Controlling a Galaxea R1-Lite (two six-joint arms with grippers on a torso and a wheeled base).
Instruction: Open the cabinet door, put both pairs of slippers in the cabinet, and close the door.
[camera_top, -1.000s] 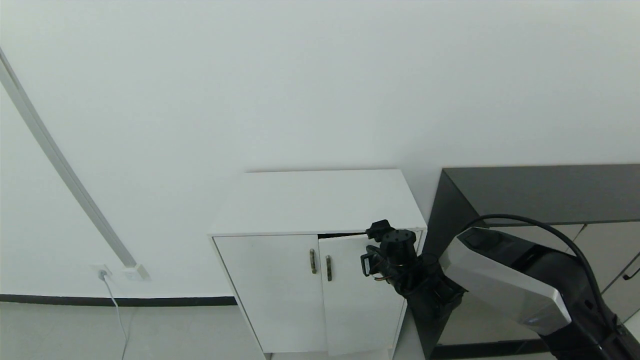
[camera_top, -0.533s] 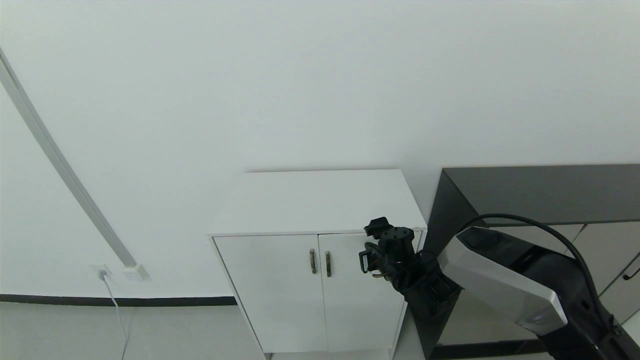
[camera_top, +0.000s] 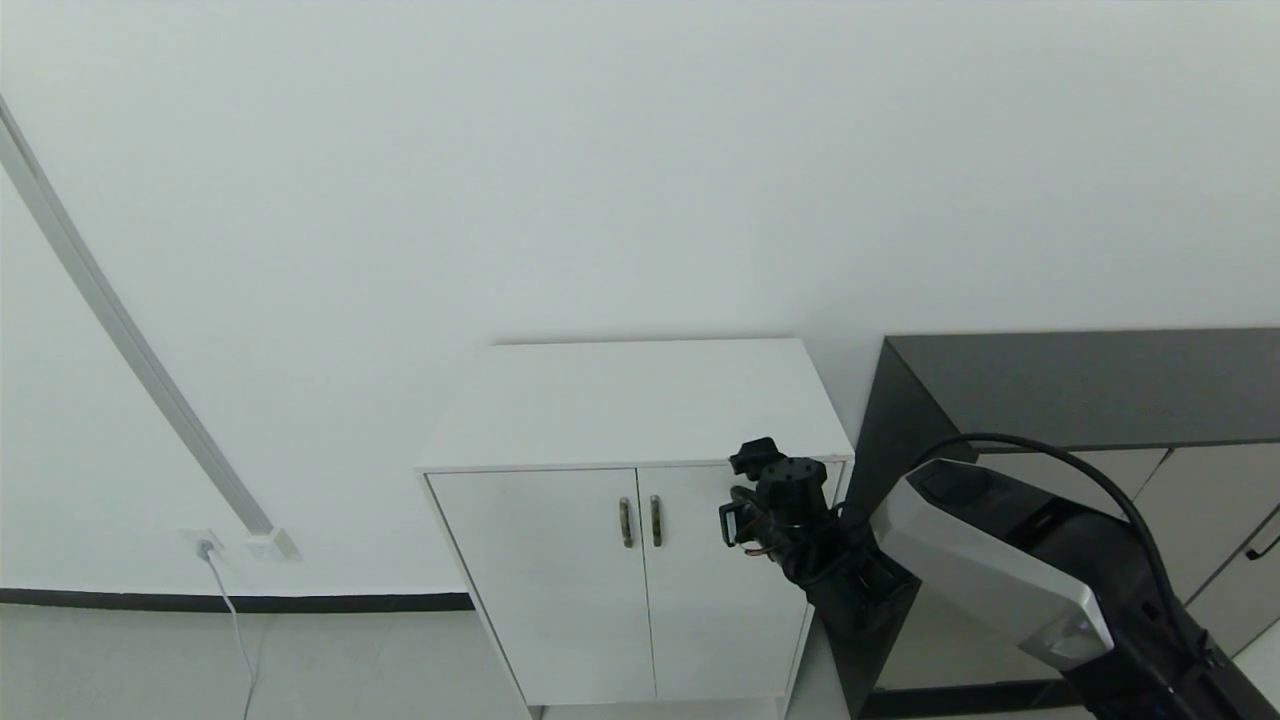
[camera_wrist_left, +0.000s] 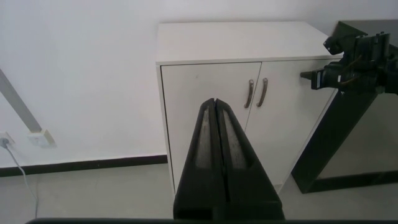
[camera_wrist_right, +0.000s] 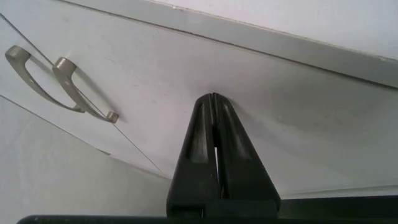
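The right fingers (camera_wrist_right: 202, 134) press together, tips at the shut cabinet door (camera_wrist_right: 298, 118) near the handles (camera_wrist_right: 73, 92); the left fingers (camera_wrist_left: 204, 143) press together, well back.

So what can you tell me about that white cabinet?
The white cabinet is a low, matte box with a flat top, standing on the floor against the wall, beside a dark cabinet. Its left door and right door are shut, with two curved metal handles side by side at the middle seam. The right claw, closed, appears to touch the right door.
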